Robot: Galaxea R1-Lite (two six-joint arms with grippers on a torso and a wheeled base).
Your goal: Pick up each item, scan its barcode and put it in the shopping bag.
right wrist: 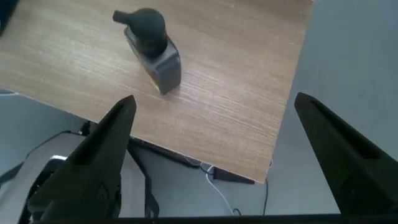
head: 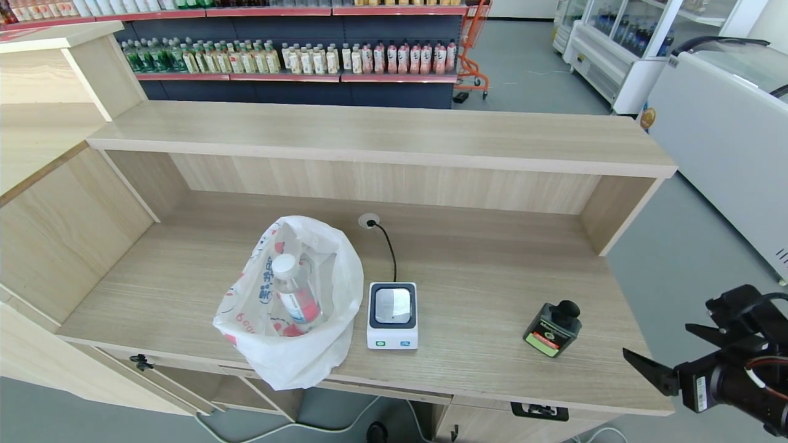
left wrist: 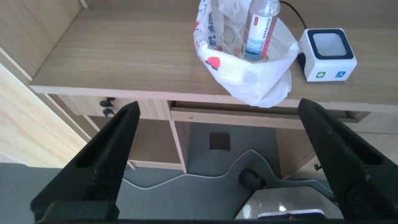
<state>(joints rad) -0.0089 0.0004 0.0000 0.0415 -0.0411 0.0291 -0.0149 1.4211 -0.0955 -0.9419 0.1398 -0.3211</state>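
Nearest, both claws hung off the near edge of the bench (head: 480, 271), each spread wide and empty: the right claw (head: 655, 341) beyond the near right corner, the left claw (left wrist: 217, 109) low before the shopping bag (head: 295, 344). One dark pump bottle (head: 552, 329) stood upright on the bench's near right, apart from everything else. It looked rigid and fairly light, with smooth sides that might slip. The flat body below the rounded cap seemed the surest hold. Left of it sat one scanner (head: 393, 314). Just left again, the one soft bag held one clear bottle (head: 294, 295).
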